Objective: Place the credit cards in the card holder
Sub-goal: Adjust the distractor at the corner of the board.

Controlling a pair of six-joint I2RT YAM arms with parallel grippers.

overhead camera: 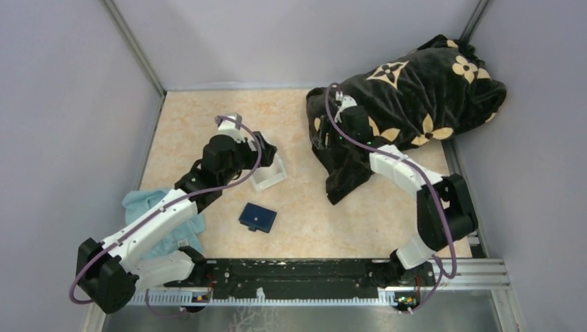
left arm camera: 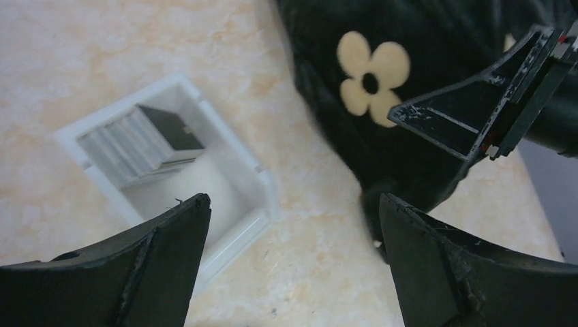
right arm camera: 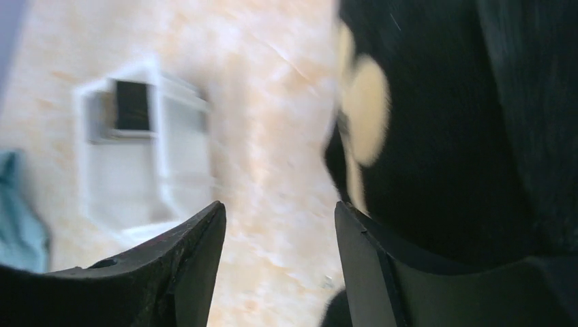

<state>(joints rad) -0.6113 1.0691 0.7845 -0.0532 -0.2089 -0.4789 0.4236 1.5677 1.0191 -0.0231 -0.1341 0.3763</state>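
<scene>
Beige tabletop (overhead camera: 325, 207) — cards (left arm camera: 136, 143) in white tray (left arm camera: 230, 139), navy card holder (overhead camera: 257, 218) apart

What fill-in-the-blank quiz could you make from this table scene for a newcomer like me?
The grey and dark cards lie in a white ___.
The left gripper hovers close to them with its jaws ___.
The card holder, lying shut on the table, is navy ___.
The black cloth bears cream ___.
Missing words: tray; open; blue; flowers.
</scene>
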